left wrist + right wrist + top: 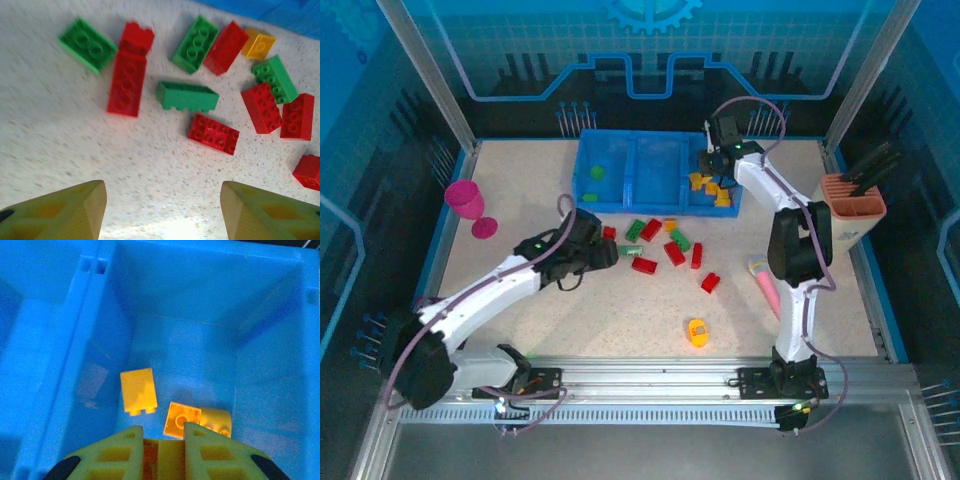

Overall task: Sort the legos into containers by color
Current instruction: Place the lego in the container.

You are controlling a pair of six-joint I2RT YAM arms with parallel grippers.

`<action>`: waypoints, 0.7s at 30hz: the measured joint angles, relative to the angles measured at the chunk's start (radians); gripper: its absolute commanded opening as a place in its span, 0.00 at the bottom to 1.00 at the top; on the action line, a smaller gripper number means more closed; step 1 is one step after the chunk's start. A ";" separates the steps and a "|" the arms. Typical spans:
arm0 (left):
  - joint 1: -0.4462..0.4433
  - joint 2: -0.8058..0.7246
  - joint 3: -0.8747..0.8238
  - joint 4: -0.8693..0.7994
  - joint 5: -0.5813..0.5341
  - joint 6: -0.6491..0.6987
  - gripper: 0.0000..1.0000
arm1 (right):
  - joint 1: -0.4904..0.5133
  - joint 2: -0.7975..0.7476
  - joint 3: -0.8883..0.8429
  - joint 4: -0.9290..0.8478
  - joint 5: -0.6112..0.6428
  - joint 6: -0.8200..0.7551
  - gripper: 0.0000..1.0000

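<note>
The containers are three compartments of a blue tray (632,197). A green lego (592,172) lies in the left one and yellow legos (712,188) in the right one. My right gripper (712,160) (163,432) hangs over that right compartment, shut on a yellow-orange lego (165,455), above loose yellow bricks (138,391). Red legos (129,82) and green legos (187,96) are scattered on the table in front of the tray. My left gripper (608,252) (163,200) is open just left of them, with nothing between its fingers. One yellow lego (697,332) lies close to the tray.
A magenta cup (465,198) stands at the left. At the right are a beige holder (853,205) with black tools and a pink stick (765,285) beside the right arm. The tray's middle compartment (655,170) looks bare.
</note>
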 measured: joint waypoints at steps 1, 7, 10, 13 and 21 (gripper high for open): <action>-0.015 0.026 -0.005 0.018 0.007 -0.039 0.64 | 0.000 0.018 0.012 0.002 0.003 -0.005 0.23; -0.084 0.193 -0.001 0.145 0.059 -0.253 0.65 | -0.003 0.071 0.050 0.012 0.000 -0.032 0.39; -0.116 0.294 0.052 0.167 0.070 -0.328 0.66 | -0.003 0.071 0.050 0.032 -0.008 -0.036 0.52; -0.135 0.371 0.108 0.191 0.072 -0.387 0.67 | -0.003 0.052 0.013 0.070 -0.021 -0.045 0.54; -0.140 0.497 0.234 0.171 0.068 -0.476 0.68 | -0.003 -0.084 -0.137 0.132 -0.080 -0.045 0.55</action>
